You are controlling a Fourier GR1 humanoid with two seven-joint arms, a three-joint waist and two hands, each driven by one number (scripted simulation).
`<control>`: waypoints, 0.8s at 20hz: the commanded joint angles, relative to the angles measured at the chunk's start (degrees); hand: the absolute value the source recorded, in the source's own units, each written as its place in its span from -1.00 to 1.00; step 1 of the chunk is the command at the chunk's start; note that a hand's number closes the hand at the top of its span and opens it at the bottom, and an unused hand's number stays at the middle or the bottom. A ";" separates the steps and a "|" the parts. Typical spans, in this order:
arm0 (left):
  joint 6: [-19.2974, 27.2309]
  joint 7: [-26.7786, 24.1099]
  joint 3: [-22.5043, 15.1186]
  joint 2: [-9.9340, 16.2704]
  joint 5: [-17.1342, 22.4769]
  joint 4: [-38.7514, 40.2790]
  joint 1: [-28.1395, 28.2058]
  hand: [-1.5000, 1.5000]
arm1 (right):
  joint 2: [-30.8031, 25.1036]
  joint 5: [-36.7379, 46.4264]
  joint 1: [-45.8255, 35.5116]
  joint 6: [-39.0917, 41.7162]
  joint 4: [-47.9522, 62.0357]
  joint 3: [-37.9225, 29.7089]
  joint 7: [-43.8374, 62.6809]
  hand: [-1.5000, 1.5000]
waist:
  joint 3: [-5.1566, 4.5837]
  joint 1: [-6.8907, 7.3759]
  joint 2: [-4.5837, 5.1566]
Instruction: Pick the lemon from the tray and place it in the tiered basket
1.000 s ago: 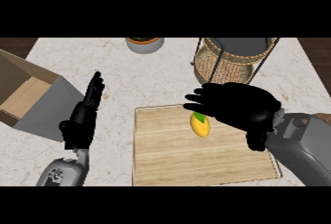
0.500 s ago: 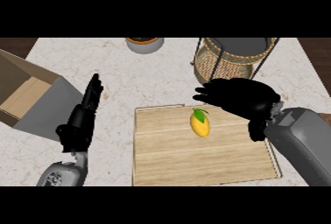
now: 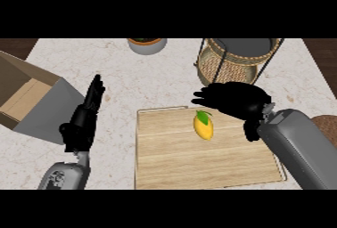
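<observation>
Lemon [image 3: 204, 128]: yellow, with a green leaf at its upper end. Tray [image 3: 191, 164]: pale wood with lengthwise grain lines and a lighter rim. Counter [image 3: 151, 80]: off-white marble with faint grey-brown veining. Tiered basket [image 3: 238, 60]: tan woven wicker sides, dark thin frame, grey inner surface. Left hand [image 3: 84, 120] and right hand [image 3: 233, 100]: black; both forearms grey. Box [image 3: 30, 104] at the left: light brown inside, grey outer wall. Pot [image 3: 147, 44] at the top edge: grey body, brown-orange rim. Brown surface beyond the counter's top corners.
</observation>
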 commanded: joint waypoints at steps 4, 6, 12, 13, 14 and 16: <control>0.51 0.38 -1.12 -2.29 -2.41 0.28 0.08 0.00 | 4.69 3.70 0.75 1.62 0.92 0.09 -0.53 -1.00 | -0.01 -0.07 -0.04; 1.96 1.56 -1.63 -3.34 -3.96 -0.86 -0.37 0.00 | 2.58 3.91 1.72 2.13 0.14 -1.50 -2.57 -1.00 | 0.00 -0.11 -0.05; -2.15 0.53 1.71 -1.67 -0.27 0.61 -1.87 0.00 | 11.80 6.76 -0.69 2.07 6.17 1.26 2.80 -1.00 | -0.01 0.09 -0.01; 0.39 0.43 -0.69 -3.25 -3.33 -2.09 1.44 0.00 | 4.67 7.12 -0.64 0.16 6.47 -1.49 -4.33 -1.00 | 0.00 0.05 -0.04; -2.16 4.20 1.14 -0.29 -1.89 -4.52 0.11 0.00 | 9.76 7.50 -1.04 4.30 4.38 0.41 1.53 -1.00 | 0.00 0.08 -0.10; -0.73 1.97 1.24 -2.41 -2.86 -0.55 -1.13 0.00 | 7.00 9.39 1.97 -0.09 5.83 0.11 -2.07 -1.00 | 0.00 -0.11 -0.03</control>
